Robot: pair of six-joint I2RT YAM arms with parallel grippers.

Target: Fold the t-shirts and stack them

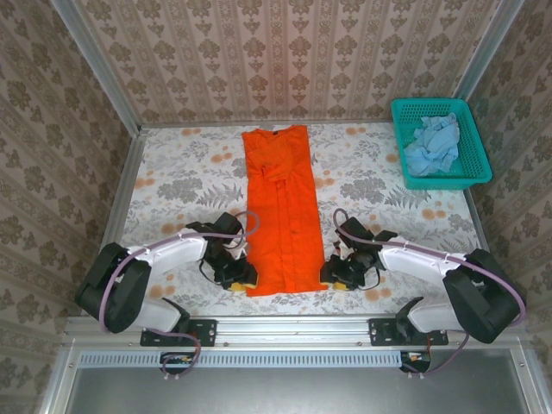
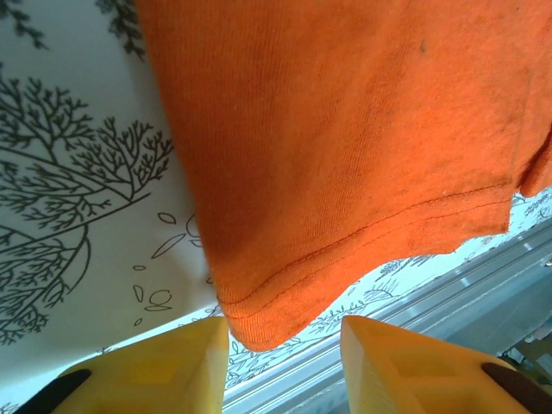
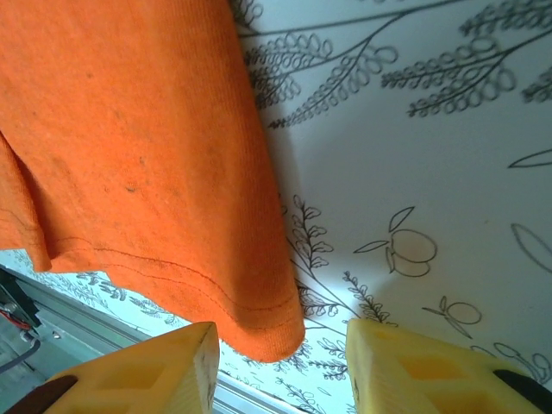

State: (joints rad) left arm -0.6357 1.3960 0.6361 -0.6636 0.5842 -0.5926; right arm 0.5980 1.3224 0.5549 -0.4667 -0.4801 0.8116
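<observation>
The orange t-shirt [image 1: 280, 211] lies folded lengthwise into a long strip down the middle of the table, collar at the far end. My left gripper [image 1: 238, 276] sits at the strip's near left hem corner [image 2: 259, 328]. Its yellow fingers [image 2: 168, 371] stand apart, with the corner hanging between them, unclamped. My right gripper [image 1: 338, 274] sits at the near right hem corner [image 3: 269, 332]. It is open too, its fingers [image 3: 414, 371] either side of that corner. The pale blue t-shirt [image 1: 434, 145] lies crumpled in the basket.
A teal mesh basket [image 1: 470, 177] stands at the far right corner. The floral tablecloth [image 1: 181, 172] spreads bare on both sides of the orange strip. The table's metal front rail [image 1: 293, 328] runs just in front of the hem. Patterned walls close in three sides.
</observation>
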